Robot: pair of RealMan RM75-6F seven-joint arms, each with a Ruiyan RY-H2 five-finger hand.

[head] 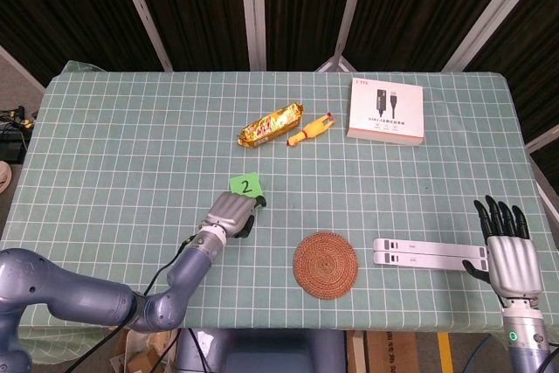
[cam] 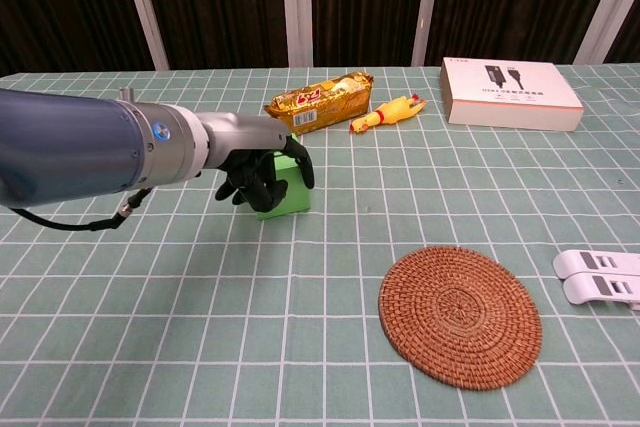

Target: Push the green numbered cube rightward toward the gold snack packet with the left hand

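Right hand [head: 511,255] parked at the near right corner of the bench [head: 105,128], fingers straight and apart, holding nothing. Just left of it the white stand [head: 431,252], then the woven coaster [head: 325,264] near centre.

Mid-push, I'd say: my left hand [cam: 262,173] is pressed on the left and near faces of the green numbered cube [head: 246,186], dark fingers [cam: 298,162] curled over its near side. Contact looks like a push, not a pinch; nothing actually gripped, fingers curled in.

Cube sits left of centre and looks turned off the grid lines. Gold snack packet [cam: 319,103] lies beyond it, slightly right, clearly apart. Rubber chicken [cam: 387,111] just right of the packet, white box [cam: 508,92] far right.

Next: push on right and away, pressure through the cube's middle so it doesn't spin further, stop short of shoving the packet
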